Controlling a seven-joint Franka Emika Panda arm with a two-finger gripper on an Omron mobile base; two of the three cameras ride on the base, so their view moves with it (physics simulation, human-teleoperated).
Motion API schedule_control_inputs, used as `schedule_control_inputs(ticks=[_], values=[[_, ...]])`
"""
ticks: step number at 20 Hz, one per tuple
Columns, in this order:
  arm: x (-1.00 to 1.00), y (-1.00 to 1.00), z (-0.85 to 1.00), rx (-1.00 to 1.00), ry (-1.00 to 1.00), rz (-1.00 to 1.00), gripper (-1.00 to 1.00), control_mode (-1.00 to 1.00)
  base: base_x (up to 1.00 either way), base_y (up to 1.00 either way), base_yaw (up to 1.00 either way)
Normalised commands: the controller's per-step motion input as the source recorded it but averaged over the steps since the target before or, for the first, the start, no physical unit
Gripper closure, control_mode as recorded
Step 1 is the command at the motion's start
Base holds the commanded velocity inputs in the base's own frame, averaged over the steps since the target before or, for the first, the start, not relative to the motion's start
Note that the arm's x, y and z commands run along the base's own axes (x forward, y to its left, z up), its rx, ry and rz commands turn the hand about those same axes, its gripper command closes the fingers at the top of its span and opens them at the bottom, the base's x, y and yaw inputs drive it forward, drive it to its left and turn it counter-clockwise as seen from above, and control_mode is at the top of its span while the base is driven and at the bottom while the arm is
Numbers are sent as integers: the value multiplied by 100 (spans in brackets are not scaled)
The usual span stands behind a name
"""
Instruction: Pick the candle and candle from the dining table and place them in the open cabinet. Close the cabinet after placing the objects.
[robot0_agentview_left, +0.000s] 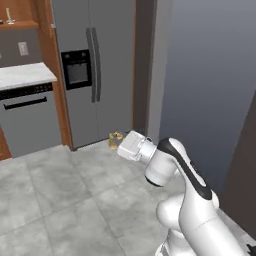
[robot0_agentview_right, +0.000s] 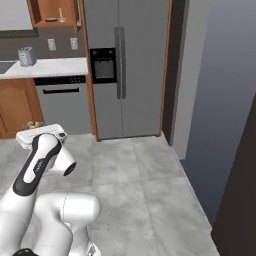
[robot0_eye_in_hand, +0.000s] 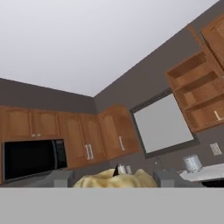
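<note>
Open cabinet (robot0_agentview_right: 52, 12): reddish-brown wall unit at upper left of the right base view, above the counter; its shelves are exposed, and in the hand view the same shelves sit at the right edge.
Stick candle (robot0_agentview_right: 61, 14): slim tan-yellow candle standing upright on the cabinet shelf, just beside a flat dark dish (robot0_agentview_right: 49, 19); judged already delivered.
Counter (robot0_agentview_left: 22, 75): white marble top over a grey dishwasher front (robot0_agentview_left: 30, 117), below the cabinet and left of the refrigerator.
Golden candle (robot0_agentview_left: 116, 139): short yellow body at the tip of the hand, carried clear of the floor; in the hand view it is the pale golden mass between the two finger tips.
Gripper (robot0_agentview_left: 119, 141): jaws partly closed around the golden candle, which sits between them; the hand points toward the kitchen wall.
Refrigerator (robot0_agentview_left: 92, 65): grey double-door unit, centre of both base views, beyond the arm.
Step in hand: carrying the second candle toward the cabinet; the dining table lies outside these views.
Next move: the cabinet is still well apart and high, so the base should close in on the counter and the arm lift to shelf height before release; shutting the door remains afterwards.
</note>
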Motion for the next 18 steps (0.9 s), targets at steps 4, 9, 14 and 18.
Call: schedule_control_inputs(ticks=[4,9,14,18], values=[[0,0,0,0,0,0,100,100,52,93,0],[0,0,0,0,0,0,100,100,68,92,0],[0,0,0,0,0,0,100,100,79,91,0],[0,0,0,0,0,0,100,100,95,79,0]])
